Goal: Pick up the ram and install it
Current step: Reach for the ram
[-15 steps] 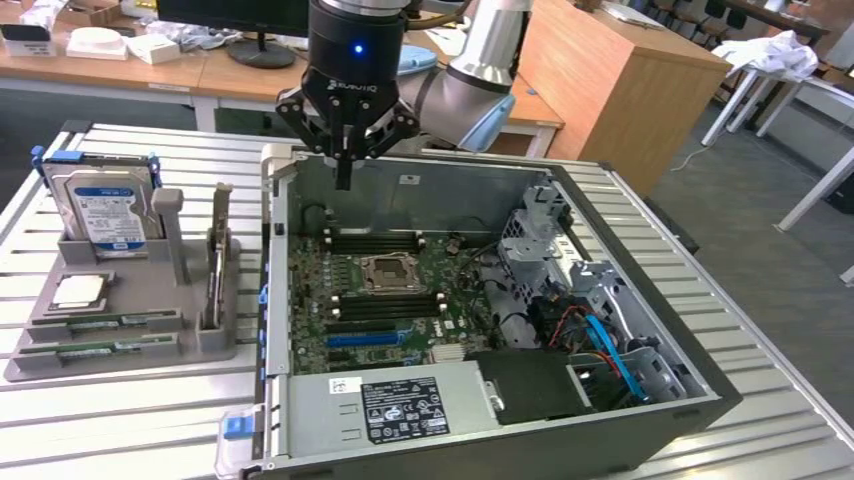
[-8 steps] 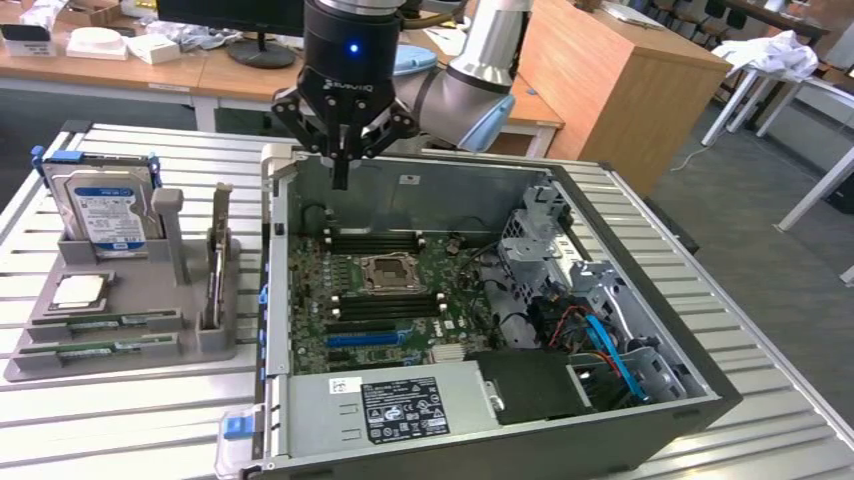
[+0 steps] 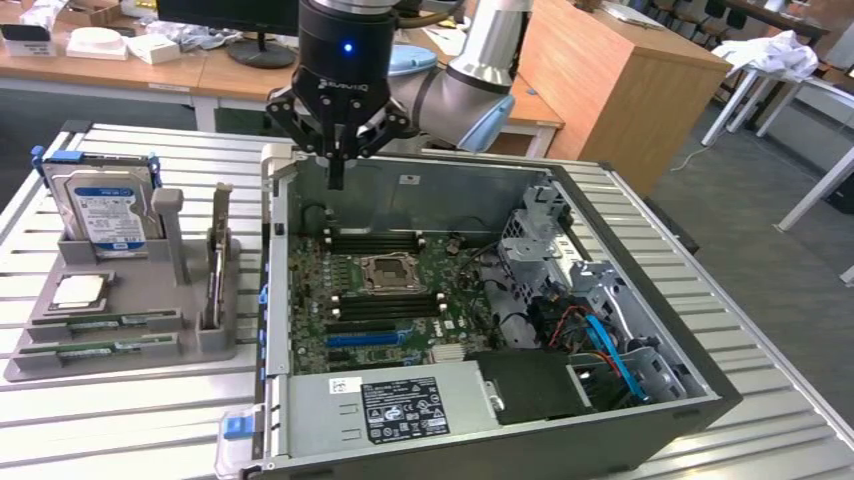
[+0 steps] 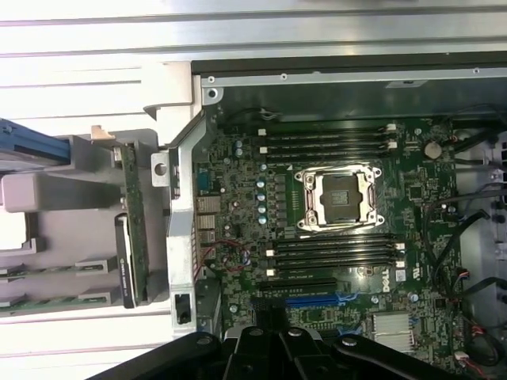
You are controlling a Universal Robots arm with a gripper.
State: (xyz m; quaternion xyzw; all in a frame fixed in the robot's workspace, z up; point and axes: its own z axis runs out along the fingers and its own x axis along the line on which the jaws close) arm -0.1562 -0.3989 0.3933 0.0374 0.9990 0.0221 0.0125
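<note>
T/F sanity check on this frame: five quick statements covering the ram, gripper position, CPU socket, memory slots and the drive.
1. Two ram sticks stand on edge in the grey tray. True.
2. The gripper hangs over the tray. False: it is above the open computer case, near its back wall.
3. The CPU socket has no cooler on it. True.
4. A ram stick is seated in the memory slots. False: the slots look empty.
5. The hard drive lies flat. False: it stands upright in the tray.
</note>
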